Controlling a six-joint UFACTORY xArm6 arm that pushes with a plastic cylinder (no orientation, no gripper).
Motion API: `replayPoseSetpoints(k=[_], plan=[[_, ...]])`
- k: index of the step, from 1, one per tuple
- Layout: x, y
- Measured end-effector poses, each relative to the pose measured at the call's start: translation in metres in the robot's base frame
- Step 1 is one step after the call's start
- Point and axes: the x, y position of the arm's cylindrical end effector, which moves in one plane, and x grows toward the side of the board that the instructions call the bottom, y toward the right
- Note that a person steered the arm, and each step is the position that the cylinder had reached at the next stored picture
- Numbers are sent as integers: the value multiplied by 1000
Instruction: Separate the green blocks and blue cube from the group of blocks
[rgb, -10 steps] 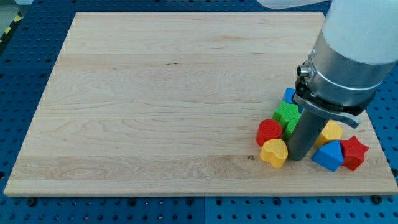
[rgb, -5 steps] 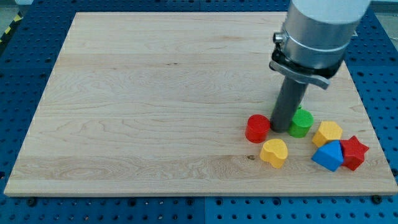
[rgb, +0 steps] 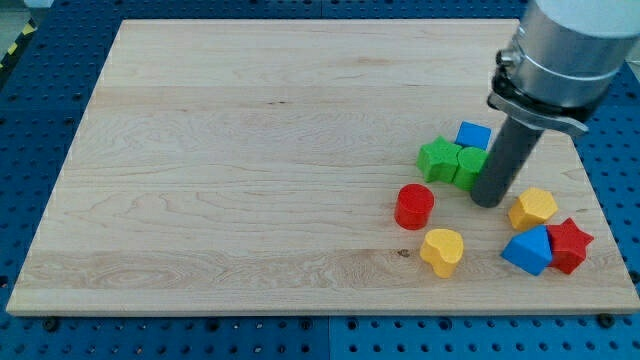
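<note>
**Q:** Where is your hand, and what does it hold?

**A:** I have no hand that opens or closes, only a rod, so it holds nothing. My tip (rgb: 488, 202) rests on the bench (rgb: 250, 150) in the right part of the frame, just right of the green pair and up-left of the yellow hexagon-like block (rgb: 532, 208).

**Q:** Where are the task's blocks?

**A:** The green star block (rgb: 436, 158) sits right of centre. A second green block (rgb: 469, 166) touches its right side. My rod covers that one's right edge, so I cannot tell its shape, nor whether my tip touches it. The blue cube (rgb: 473, 136) lies just above the green pair, just left of my rod.

**Q:** And the others?

**A:** The red cylinder (rgb: 414, 206) stands below the green star, apart from it. The yellow heart block (rgb: 442, 250) is lower still. At lower right, a blue block (rgb: 528, 250) of unclear shape touches the red star block (rgb: 569, 245), near the bench's edge.

**Q:** Anything cut off?

**A:** My arm's upper body (rgb: 570, 50) runs out of the frame's top right corner.
</note>
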Motion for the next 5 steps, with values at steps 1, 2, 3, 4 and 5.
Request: replayPoseSetpoints(k=[1,2,3,4,5], plan=[[-21,-9],[-35,-18],[-52,-25],[-77,-32],[-92,-32]])
